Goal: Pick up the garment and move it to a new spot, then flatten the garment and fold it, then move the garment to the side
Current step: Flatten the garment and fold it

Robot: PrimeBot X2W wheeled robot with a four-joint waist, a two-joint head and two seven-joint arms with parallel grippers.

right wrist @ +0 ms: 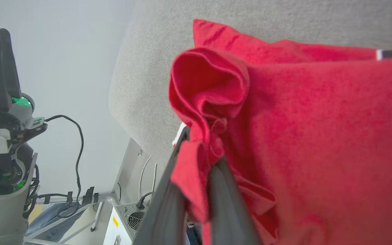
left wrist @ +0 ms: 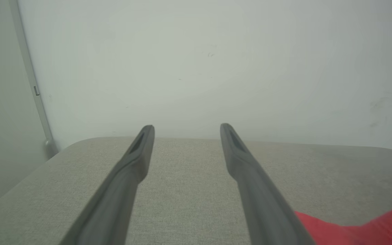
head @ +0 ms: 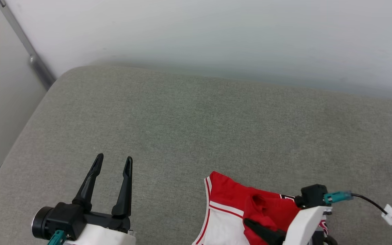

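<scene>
Our right gripper [right wrist: 201, 153] has its jaws clamped on a bunched red fold of the garment [head: 230, 197], which lies at the near edge of the grey cushion [head: 196, 129], probably so we can fold it over. Our left gripper [head: 113, 161] hovers aside, jaws apart and empty.

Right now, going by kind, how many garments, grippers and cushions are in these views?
Garments: 1, the garment, red with white.
Grippers: 2, the left gripper open, the right gripper shut on the garment.
Cushions: 1, the grey cushion.
Total: 4
</scene>
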